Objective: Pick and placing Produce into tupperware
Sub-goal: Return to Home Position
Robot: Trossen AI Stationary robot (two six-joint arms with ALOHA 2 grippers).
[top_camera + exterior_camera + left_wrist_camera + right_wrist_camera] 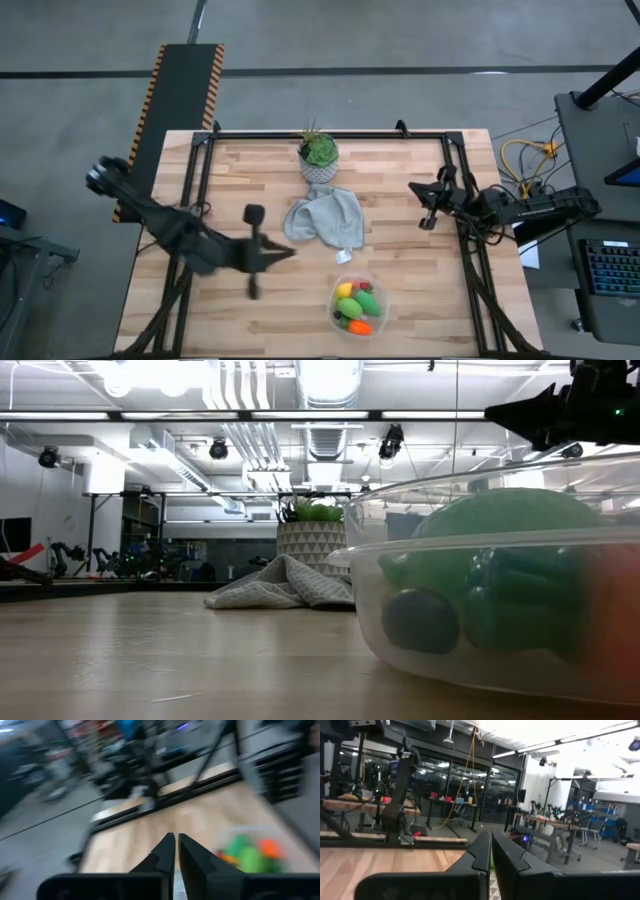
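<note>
left gripper (176, 848) pressed together | right gripper (490, 851) pressed together | cloth (325, 220) between | produce (357, 303) in tupperware (470, 541)

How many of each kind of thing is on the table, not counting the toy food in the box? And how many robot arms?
Potted plant: 1
Grey cloth: 1
Clear box: 1
Robot arms: 2 (left gripper, right gripper)
Total: 5

Clear tupperware (338, 305) near table front w/ produce (358, 303) inside.
</note>
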